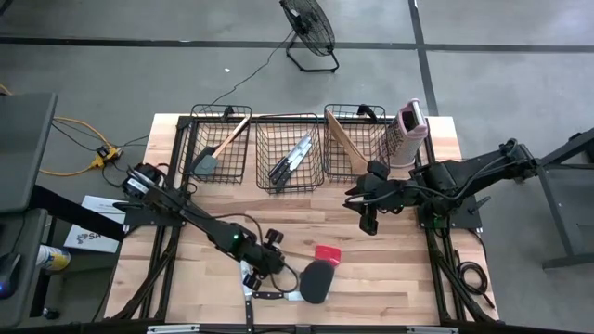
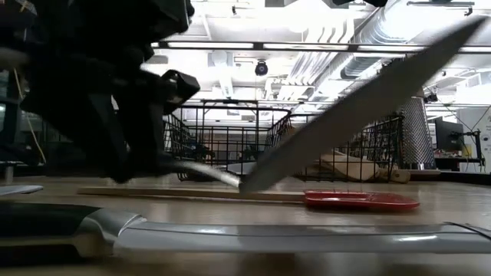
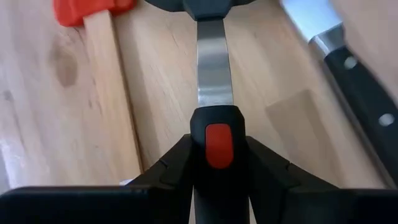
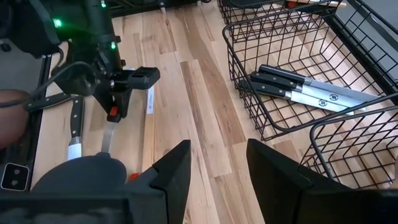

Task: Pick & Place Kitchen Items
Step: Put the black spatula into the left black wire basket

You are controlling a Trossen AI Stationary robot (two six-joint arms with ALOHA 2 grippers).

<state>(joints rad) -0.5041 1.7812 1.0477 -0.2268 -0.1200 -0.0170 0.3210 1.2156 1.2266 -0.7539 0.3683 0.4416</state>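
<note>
My left gripper (image 1: 263,267) is near the table's front edge, shut on a black spatula (image 1: 314,281) that has a steel shaft and a red button on its handle. Beside it lies a red-headed spatula (image 1: 327,253) with a pale wooden handle (image 3: 109,93). A black-handled knife (image 2: 230,238) lies flat along the front edge. My right gripper (image 1: 367,218) hangs open above the table's right half, in front of the baskets, with nothing between its fingers (image 4: 177,171). My left gripper pinches the black spatula's handle at its shaft end (image 3: 217,121) between its two fingers (image 3: 171,168). The fingers slant down from the table's left and lie along the handle. The spatula points away from the gripper, its head (image 2: 368,100) tilted and clear of the table.
Three black wire baskets stand in a row at the back: the left (image 1: 221,144) with a grey spatula with a wooden handle, the middle (image 1: 290,153) with knives, the right (image 1: 357,139) with wooden utensils. A pink-and-white grater (image 1: 411,130) stands at the back right.
</note>
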